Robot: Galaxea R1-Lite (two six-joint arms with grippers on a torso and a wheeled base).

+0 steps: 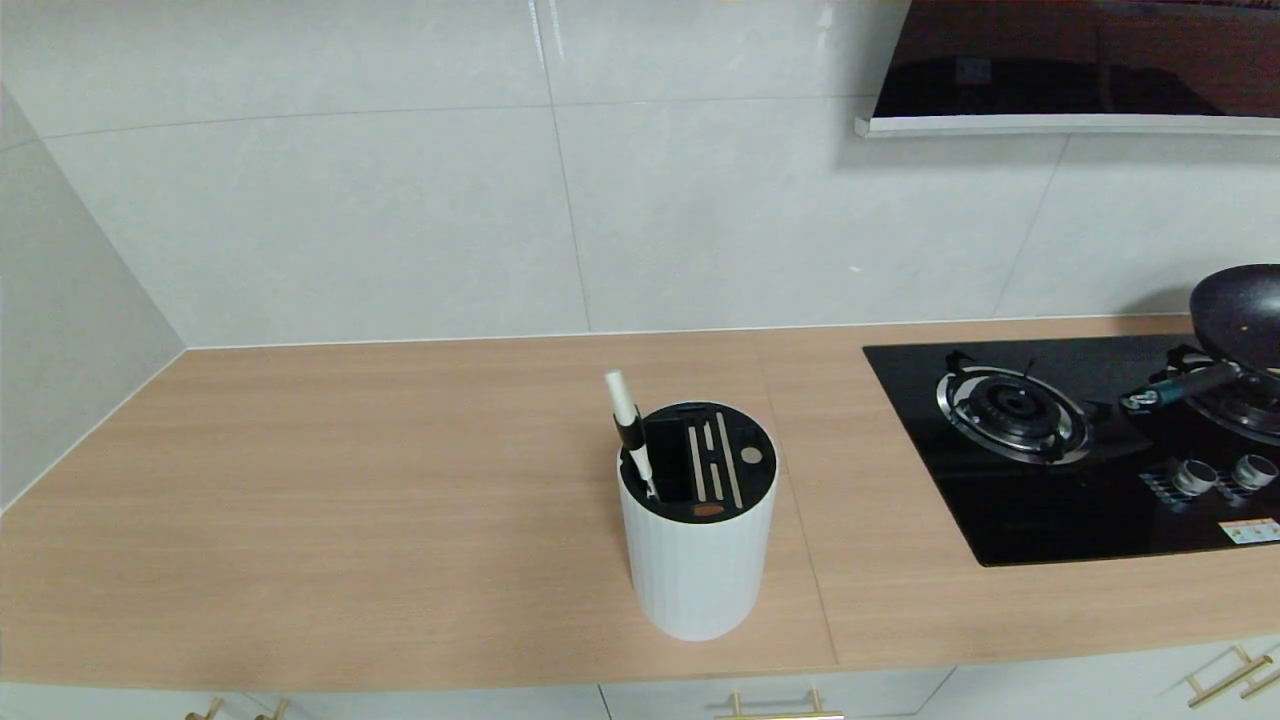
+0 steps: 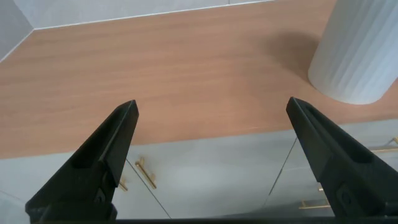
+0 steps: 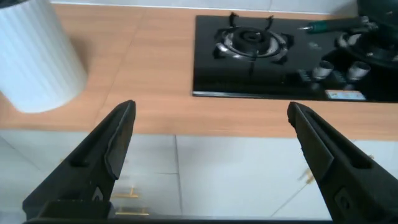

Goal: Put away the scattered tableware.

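A white ribbed cylindrical utensil holder (image 1: 697, 520) with a black slotted top stands near the front edge of the wooden countertop (image 1: 350, 500). A utensil with a white and black handle (image 1: 628, 425) sticks up out of its left slot, leaning left. In the left wrist view my left gripper (image 2: 211, 121) is open and holds nothing, hanging over the counter's front edge with the holder (image 2: 357, 53) off to one side. My right gripper (image 3: 211, 121) is also open with nothing in it, above the counter edge between the holder (image 3: 37, 59) and the stove (image 3: 292, 59).
A black gas stove (image 1: 1080, 450) sits at the right with a dark pan (image 1: 1235, 320) on its far burner. White tiled wall behind, a range hood (image 1: 1080, 70) above right. Cabinet fronts with brass handles (image 1: 780, 708) lie below the counter.
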